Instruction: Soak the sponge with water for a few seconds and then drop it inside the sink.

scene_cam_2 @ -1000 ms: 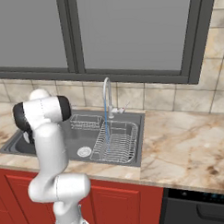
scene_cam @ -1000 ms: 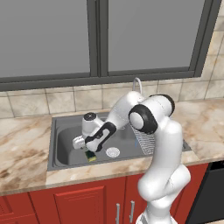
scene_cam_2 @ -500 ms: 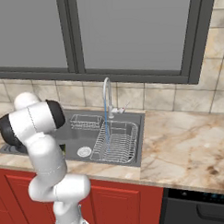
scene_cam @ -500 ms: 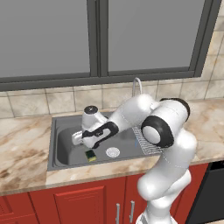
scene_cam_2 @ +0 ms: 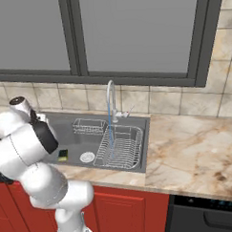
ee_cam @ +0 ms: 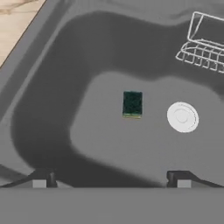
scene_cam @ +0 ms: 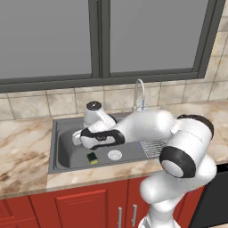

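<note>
The sponge (ee_cam: 132, 104) lies flat on the floor of the sink (scene_cam: 64, 153), green scrub side up, just beside the round silver drain (ee_cam: 182, 117) and nearer the basin's front wall than its back wall; the left base view shows it close to the front edge, to the left of the drain. The gripper (ee_cam: 111, 179) hangs above the basin, looking down at the sponge, its two fingertips (ee_cam: 41, 179) spread wide apart with nothing between them. The water (scene_cam_2: 109, 122) runs in a thin pale blue stream from the chrome faucet (scene_cam_2: 111, 96) down onto the wire dish rack (scene_cam_2: 120, 146) at the right side of the sink, well apart from the sponge. Judging by this layout, the sponge already sits inside the sink with the jaws empty, which fits the drop being done; whether the sponge is wet cannot be told from these pictures. If the soak is counted as complete, little is left beyond drawing the arm clear of the basin; the tap, though, is running.
</note>
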Controlling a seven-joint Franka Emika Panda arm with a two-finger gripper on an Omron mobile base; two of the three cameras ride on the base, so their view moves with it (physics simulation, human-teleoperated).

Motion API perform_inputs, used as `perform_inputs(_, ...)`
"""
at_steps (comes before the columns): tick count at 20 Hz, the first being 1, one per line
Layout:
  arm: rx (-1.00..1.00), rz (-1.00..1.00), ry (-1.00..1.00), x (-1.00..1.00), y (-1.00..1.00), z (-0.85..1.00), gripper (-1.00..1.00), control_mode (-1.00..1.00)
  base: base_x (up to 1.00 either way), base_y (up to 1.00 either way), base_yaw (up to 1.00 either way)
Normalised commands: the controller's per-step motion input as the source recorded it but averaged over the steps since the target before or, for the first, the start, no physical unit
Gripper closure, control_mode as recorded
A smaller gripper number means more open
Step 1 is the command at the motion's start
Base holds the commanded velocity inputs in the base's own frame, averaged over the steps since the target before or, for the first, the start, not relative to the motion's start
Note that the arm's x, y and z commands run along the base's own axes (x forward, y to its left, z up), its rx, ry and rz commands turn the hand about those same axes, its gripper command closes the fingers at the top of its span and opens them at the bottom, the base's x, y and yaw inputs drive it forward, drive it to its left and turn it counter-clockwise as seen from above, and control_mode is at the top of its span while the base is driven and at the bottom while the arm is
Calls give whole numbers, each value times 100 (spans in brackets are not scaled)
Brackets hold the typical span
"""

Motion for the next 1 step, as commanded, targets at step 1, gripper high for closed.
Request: perform_inputs(1, 0, 0, -5, -59, 0, 46, -100, -100, 0, 0, 0)
